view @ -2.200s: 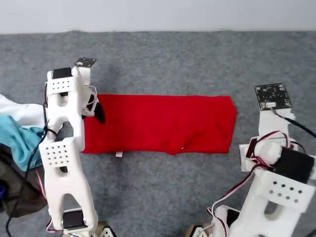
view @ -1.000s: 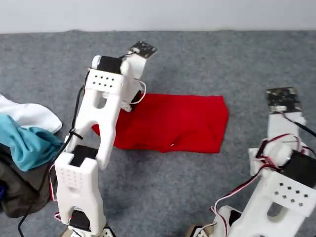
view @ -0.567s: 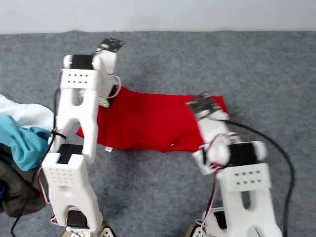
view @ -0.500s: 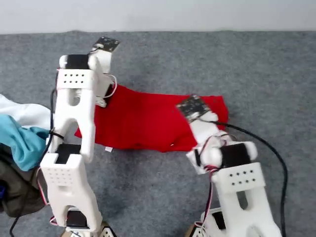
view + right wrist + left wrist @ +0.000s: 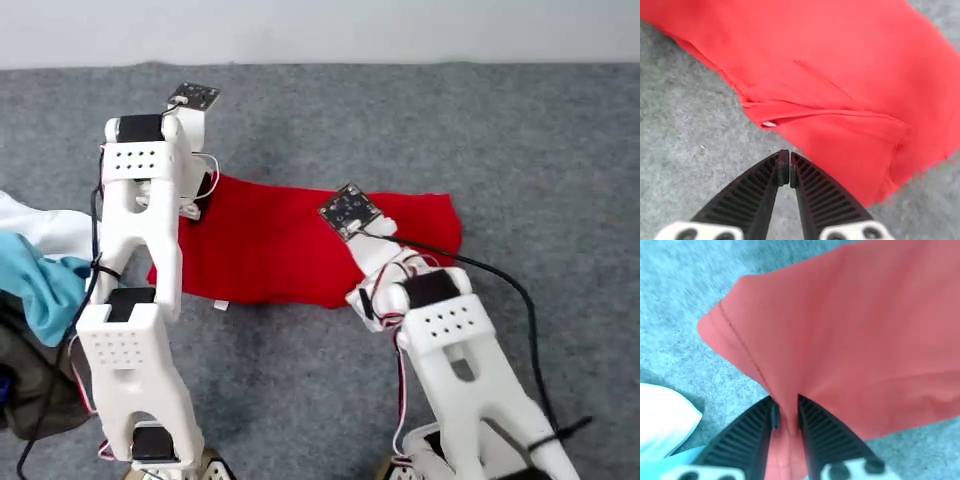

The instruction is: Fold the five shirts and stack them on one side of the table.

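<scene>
A red shirt [image 5: 290, 250] lies folded into a long band across the middle of the grey table. My left gripper [image 5: 785, 416] is shut on the red shirt [image 5: 860, 335] at its far left corner, and the cloth runs up between the black fingers [image 5: 812, 425]. In the high view that arm [image 5: 150, 180] stands over the band's left end. My right gripper [image 5: 789, 172] is shut with nothing in it, just above the carpet at the near edge of the red shirt [image 5: 840, 75]. The right arm [image 5: 400, 290] leans over the band's near side.
A heap of other shirts, white [image 5: 40, 228], teal [image 5: 45, 285] and dark [image 5: 35, 385], lies at the table's left edge. A white piece of cloth [image 5: 662, 417] also lies close to my left gripper. The grey carpet [image 5: 520, 140] stretches to the right and back.
The left arm dragged the shirt's left end right, then back left. The right arm swung from the table's right side over the shirt's near edge. The band's right end shifted left.
</scene>
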